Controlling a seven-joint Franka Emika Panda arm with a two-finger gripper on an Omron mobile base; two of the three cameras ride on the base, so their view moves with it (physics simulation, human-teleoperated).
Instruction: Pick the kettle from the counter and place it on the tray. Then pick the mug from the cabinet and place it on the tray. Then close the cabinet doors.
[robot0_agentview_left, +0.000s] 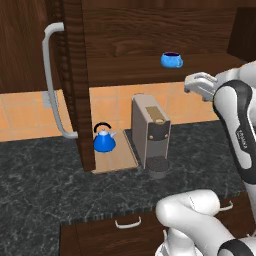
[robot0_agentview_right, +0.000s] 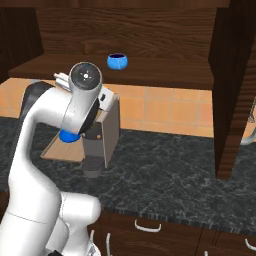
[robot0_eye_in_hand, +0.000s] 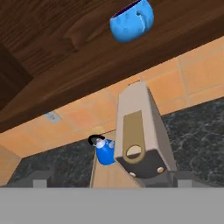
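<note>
I see the small bright blue kettle (robot0_agentview_left: 104, 142) with its black arched handle standing on the flat tan wooden tray (robot0_agentview_left: 120, 157), which lies on the dark marbled stone counter (robot0_agentview_left: 45, 180) just beside the tall grey coffee machine (robot0_agentview_left: 150, 131); the tray's left edge runs under the open dark brown cabinet door (robot0_agentview_left: 75, 75) with its long silver bar handle (robot0_agentview_left: 52, 80); the small bright blue mug (robot0_agentview_left: 171, 60) sits on the wooden shelf (robot0_agentview_left: 150, 67) inside the dark wood wall cabinet (robot0_agentview_right: 150, 30), above and to the right of the coffee machine; my tool (robot0_agentview_left: 197, 82) hangs released, jaws wide and holding nothing, in the air above the coffee machine and below shelf level, to the right of the mug; from the hand view the mug (robot0_eye_in_hand: 131, 21) shows well apart from the fingers (robot0_eye_in_hand: 38, 178); the second door (robot0_agentview_right: 232, 90) stands open at the right.
</note>
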